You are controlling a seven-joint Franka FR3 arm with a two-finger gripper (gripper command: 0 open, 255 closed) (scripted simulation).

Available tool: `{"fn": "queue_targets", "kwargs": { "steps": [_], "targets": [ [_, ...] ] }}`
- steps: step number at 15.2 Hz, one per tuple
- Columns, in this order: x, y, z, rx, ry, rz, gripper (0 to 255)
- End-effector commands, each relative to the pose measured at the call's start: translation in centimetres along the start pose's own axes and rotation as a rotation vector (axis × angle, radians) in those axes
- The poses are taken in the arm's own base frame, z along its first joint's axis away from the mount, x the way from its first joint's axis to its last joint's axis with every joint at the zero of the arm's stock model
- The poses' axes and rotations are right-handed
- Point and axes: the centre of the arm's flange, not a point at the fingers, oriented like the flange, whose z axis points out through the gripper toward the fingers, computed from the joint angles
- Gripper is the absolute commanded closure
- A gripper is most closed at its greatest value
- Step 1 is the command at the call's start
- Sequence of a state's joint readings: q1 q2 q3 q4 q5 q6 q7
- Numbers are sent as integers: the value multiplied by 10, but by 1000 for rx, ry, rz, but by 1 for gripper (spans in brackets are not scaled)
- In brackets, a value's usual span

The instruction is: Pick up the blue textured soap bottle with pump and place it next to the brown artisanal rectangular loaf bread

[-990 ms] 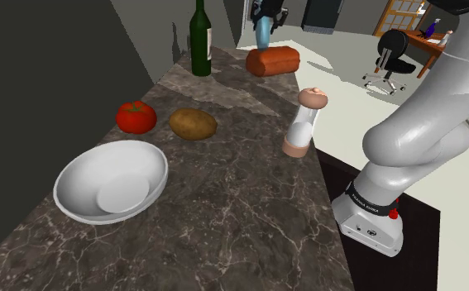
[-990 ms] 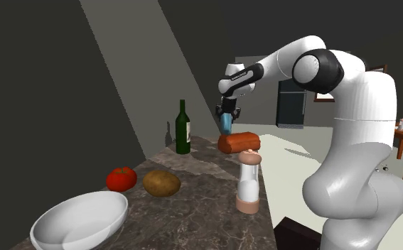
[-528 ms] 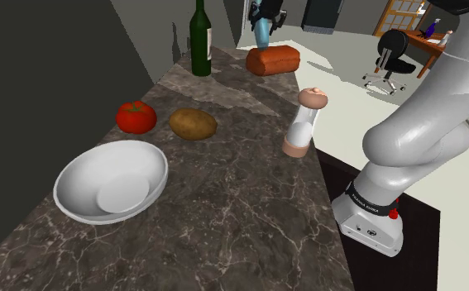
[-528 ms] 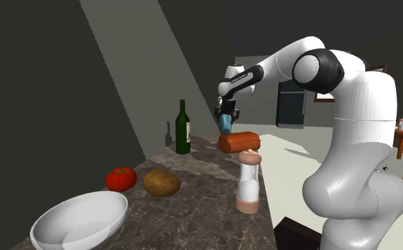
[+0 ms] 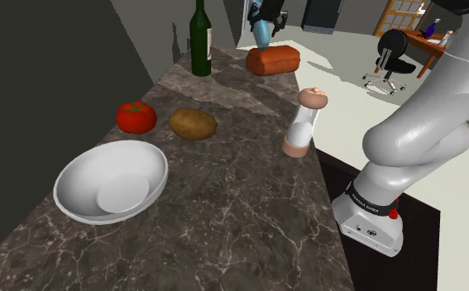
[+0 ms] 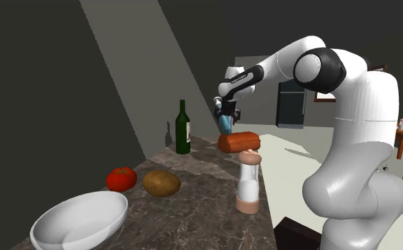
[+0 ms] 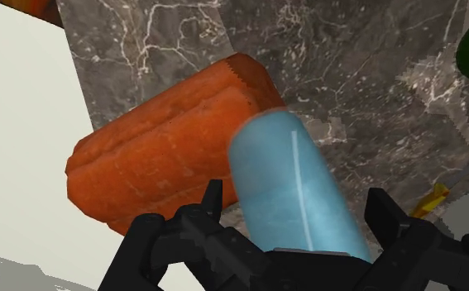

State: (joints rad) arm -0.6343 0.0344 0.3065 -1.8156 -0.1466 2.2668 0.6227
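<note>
**Blue bottle closing in on the spot beside the loaf**

The white Franka arm (image 6: 349, 106) is reaching far across the dark, white-veined marble countertop (image 5: 224, 207). Over the last second its hand has been edging slightly toward the shoulder view's left, so I judge the drop spot is almost reached. The orange-brown, rough-crusted rectangular loaf (image 7: 150, 161) is lying near the counter's edge. The pale blue, smooth, round-ended soap bottle (image 7: 282, 157) is hanging just beside and above the loaf, not yet set down. The black two-finger gripper (image 7: 297, 202) is pinching it from both sides.
</note>
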Motion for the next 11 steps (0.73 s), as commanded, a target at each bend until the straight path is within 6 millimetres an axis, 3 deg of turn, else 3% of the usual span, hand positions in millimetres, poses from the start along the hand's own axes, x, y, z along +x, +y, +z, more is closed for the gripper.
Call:
{"fn": "queue_targets", "kwargs": {
  "steps": [1,4,11],
  "targets": [
    [3,4,1,-20,-28,7,0],
    [4,3,-35,-20,-28,7,0],
    [4,3,-35,-20,-28,7,0]
  ]
}}
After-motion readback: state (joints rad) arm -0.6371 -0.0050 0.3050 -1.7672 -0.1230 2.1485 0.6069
